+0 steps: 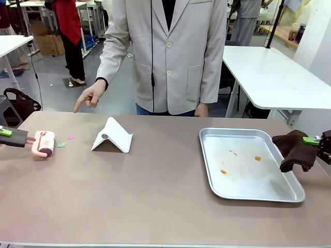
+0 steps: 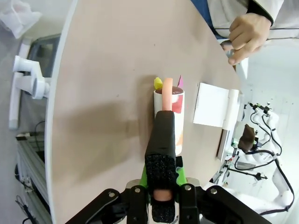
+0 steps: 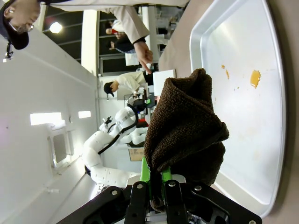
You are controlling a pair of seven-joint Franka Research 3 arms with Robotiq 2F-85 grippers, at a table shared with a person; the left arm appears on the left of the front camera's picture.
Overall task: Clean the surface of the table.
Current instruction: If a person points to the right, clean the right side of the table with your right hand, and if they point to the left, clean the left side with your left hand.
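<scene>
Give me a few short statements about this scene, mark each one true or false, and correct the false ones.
1. The left gripper is shut on a lint roller. True.
2. The right gripper holds a white cloth. False: the cloth is dark brown.
3. The tray is spotless. False: orange spots lie in it.
4. The person's hand points down toward the table. True.

Noted grey floor (image 1: pixel 57 98) to the rear. Recorded white-topped table (image 1: pixel 269 72) at rear right, second white table (image 1: pixel 10 44) at rear left. Observed cardboard box (image 1: pixel 50 44) standing on that floor, far left. Logged white ceiling (image 3: pixel 28 93) with lit rectangular panels (image 3: pixel 45 118) and one round lamp (image 3: pixel 55 28).
</scene>
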